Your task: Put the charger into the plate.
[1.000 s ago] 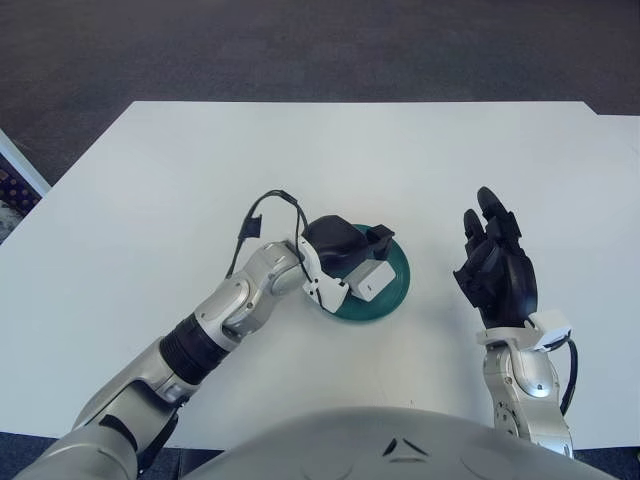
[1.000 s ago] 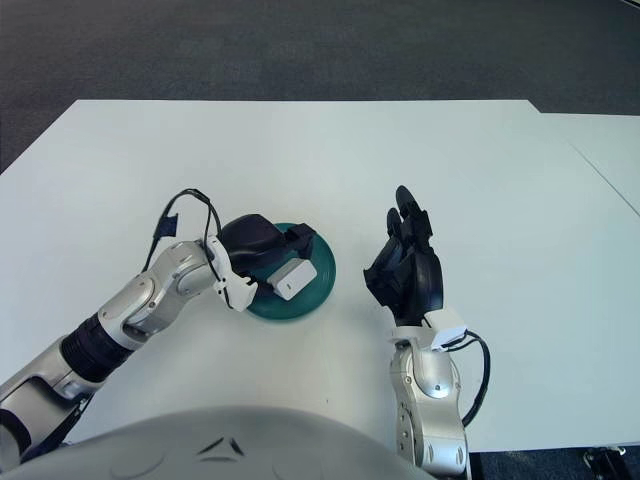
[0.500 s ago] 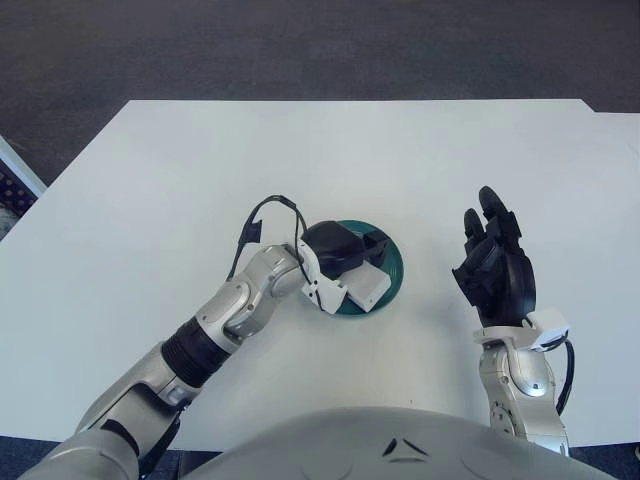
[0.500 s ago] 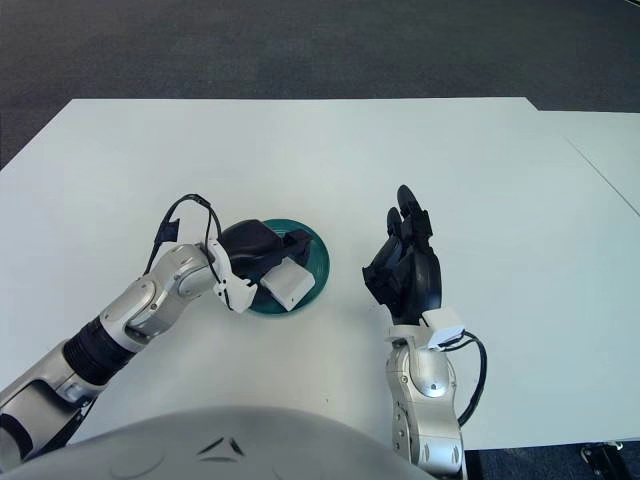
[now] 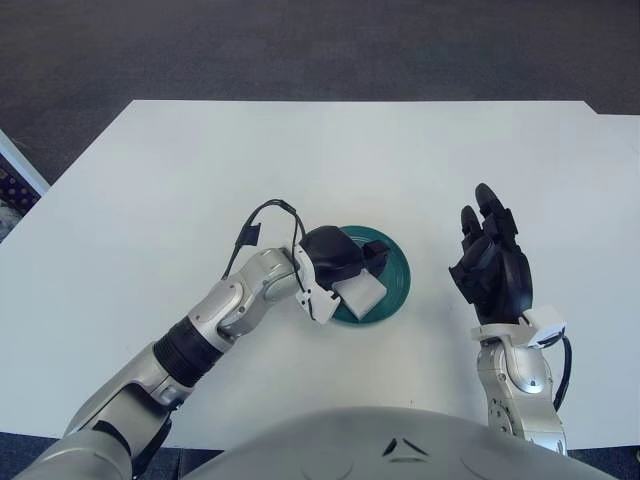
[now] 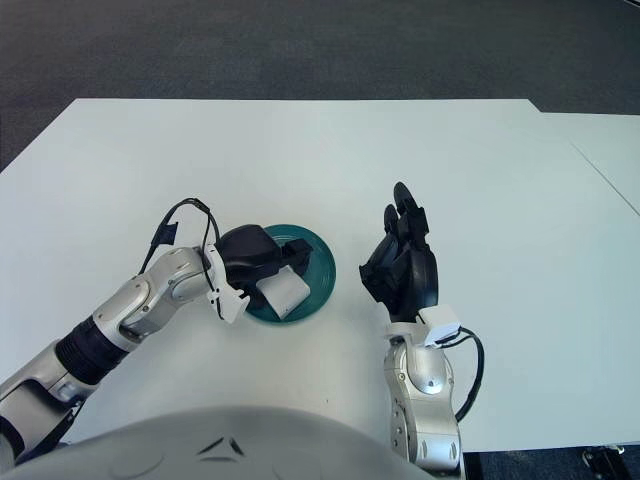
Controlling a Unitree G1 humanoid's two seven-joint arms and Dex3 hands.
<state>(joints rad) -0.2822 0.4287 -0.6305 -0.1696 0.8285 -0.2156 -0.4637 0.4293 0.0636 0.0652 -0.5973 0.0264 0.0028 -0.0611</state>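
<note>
1. The left hand [image 5: 335, 262] is over the near-left part of the green plate [image 5: 398, 270], fingers curled around the white charger [image 5: 360, 292], which shows just below the dark palm.
2. The charger sits low over the plate's near edge. It appears to overlap the rim, and I cannot tell whether it touches the plate or hangs just above it.
3. The key relation: the plate's open centre lies just beyond the charger, so the block looks ready for release where it is.
4. The charger's long axis runs roughly along the near rim, tilted a little; let go here, it should come to rest on the plate.
5. The right hand [image 5: 492, 268] is raised well to the right of the plate, fingers extended and holding nothing. The left hand is plainly the nearer one, and it already carries the load.
6. My read: placement is nearly done, with release still to come.
</note>
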